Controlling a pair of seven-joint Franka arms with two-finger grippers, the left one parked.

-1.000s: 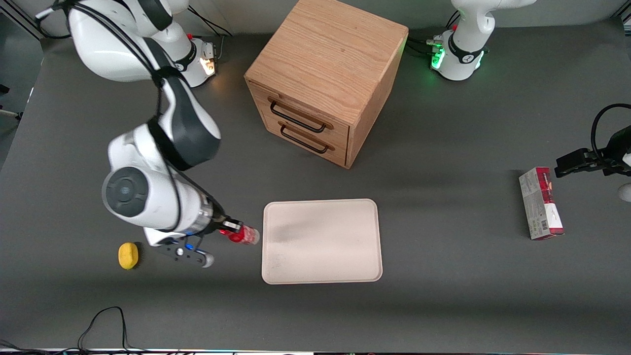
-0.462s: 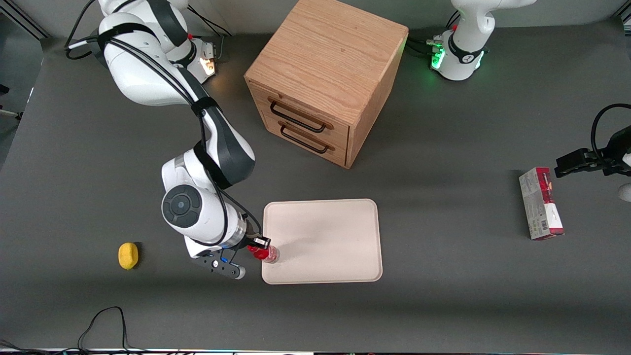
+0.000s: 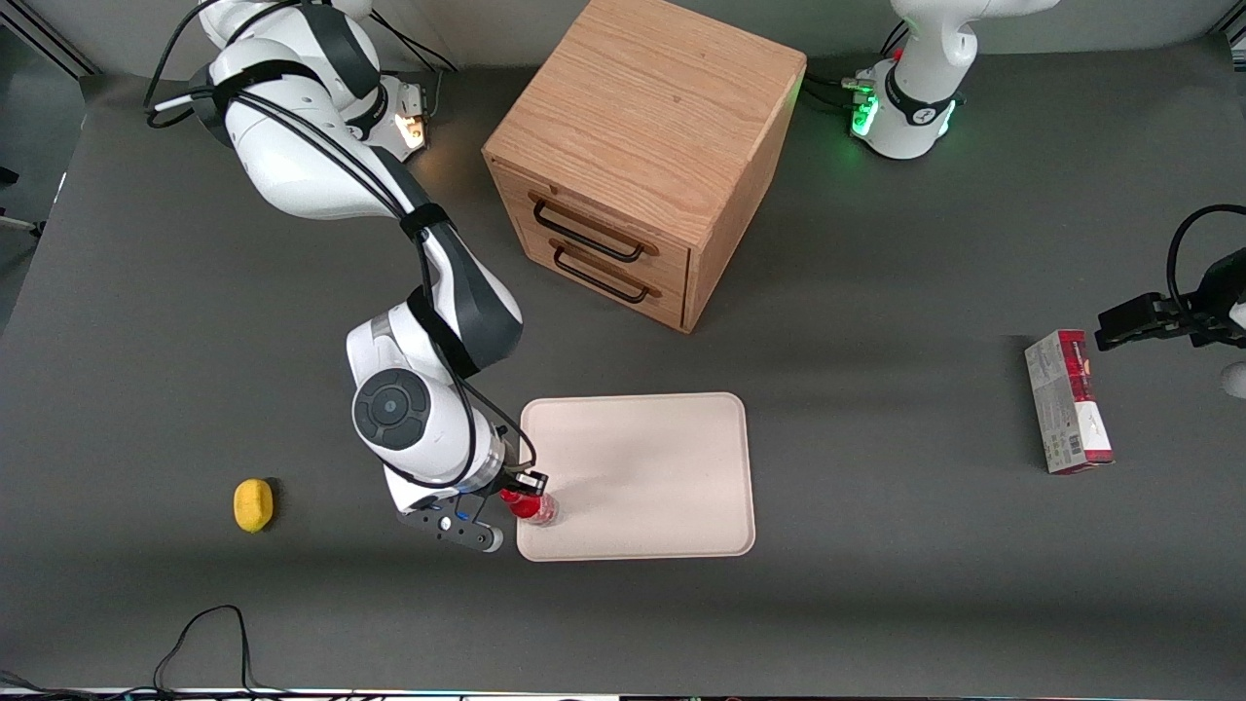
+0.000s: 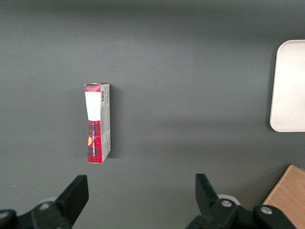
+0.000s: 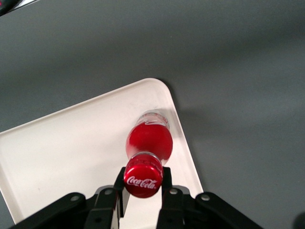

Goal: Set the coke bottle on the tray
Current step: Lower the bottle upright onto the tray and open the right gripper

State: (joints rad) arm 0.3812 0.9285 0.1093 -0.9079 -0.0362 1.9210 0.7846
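The coke bottle (image 3: pixel 531 506) (image 5: pixel 148 140) is a small red bottle with a red cap and clear base. My gripper (image 3: pixel 521 490) (image 5: pixel 143 183) is shut on its neck just under the cap and holds it upright. The bottle's base is over the tray (image 3: pixel 642 467) (image 5: pixel 71 143), a cream-white flat rectangle with a low rim, near the tray corner closest to the working arm and the front camera. I cannot tell whether the base touches the tray.
A wooden drawer cabinet (image 3: pixel 642 156) stands farther from the front camera than the tray. A yellow lemon-like object (image 3: pixel 253 505) lies toward the working arm's end. A red-and-grey carton (image 3: pixel 1068 401) (image 4: pixel 97 122) lies toward the parked arm's end.
My gripper has carried the bottle from the bare table beside the tray to above the tray's near corner, slowing over the last half second.
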